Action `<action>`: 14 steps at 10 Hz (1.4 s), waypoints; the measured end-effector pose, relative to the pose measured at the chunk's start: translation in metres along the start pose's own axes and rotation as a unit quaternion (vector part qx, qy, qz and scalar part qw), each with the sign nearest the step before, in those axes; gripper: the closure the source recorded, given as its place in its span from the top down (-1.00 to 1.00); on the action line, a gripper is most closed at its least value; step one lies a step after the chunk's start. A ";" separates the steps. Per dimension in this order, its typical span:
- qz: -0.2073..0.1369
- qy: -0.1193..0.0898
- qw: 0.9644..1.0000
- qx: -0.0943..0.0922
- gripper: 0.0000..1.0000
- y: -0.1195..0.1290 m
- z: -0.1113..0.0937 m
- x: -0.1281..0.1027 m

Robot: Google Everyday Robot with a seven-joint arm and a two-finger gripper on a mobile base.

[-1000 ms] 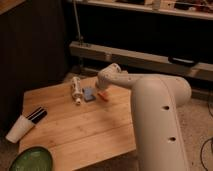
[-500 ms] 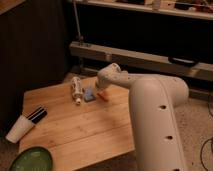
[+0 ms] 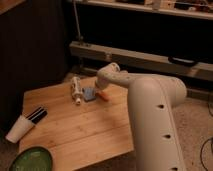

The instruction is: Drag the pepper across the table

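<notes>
Because the pepper (image 3: pixel 103 95) looks light, slim and stiff, a mid-body pinch suits it. Just beside the blue block (image 3: pixel 90 94), the tool (image 3: pixel 99 90) is partly open and closing.

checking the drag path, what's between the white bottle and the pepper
The small blue block lies between the white bottle and the pepper, as the camera view shows. The gripper, partly open and closing, sits right at the pepper.

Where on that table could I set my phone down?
The wide middle of the table, between the white cup and the arm, is bare. The far edge is crowded: bottle, blue block, pepper, and the closing gripper at them.
</notes>
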 end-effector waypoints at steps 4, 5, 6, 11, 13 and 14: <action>0.001 0.003 1.000 0.000 -0.55 -0.002 0.002 0.003; 0.001 0.004 1.000 0.000 -0.55 -0.002 0.002 0.003; 0.001 0.004 1.000 0.000 -0.55 -0.002 0.002 0.003; -0.001 0.005 1.000 0.000 -0.55 -0.001 0.001 0.003; -0.001 0.005 1.000 -0.001 -0.55 0.000 0.001 0.003; 0.000 0.003 1.000 -0.004 -0.55 0.003 -0.001 0.006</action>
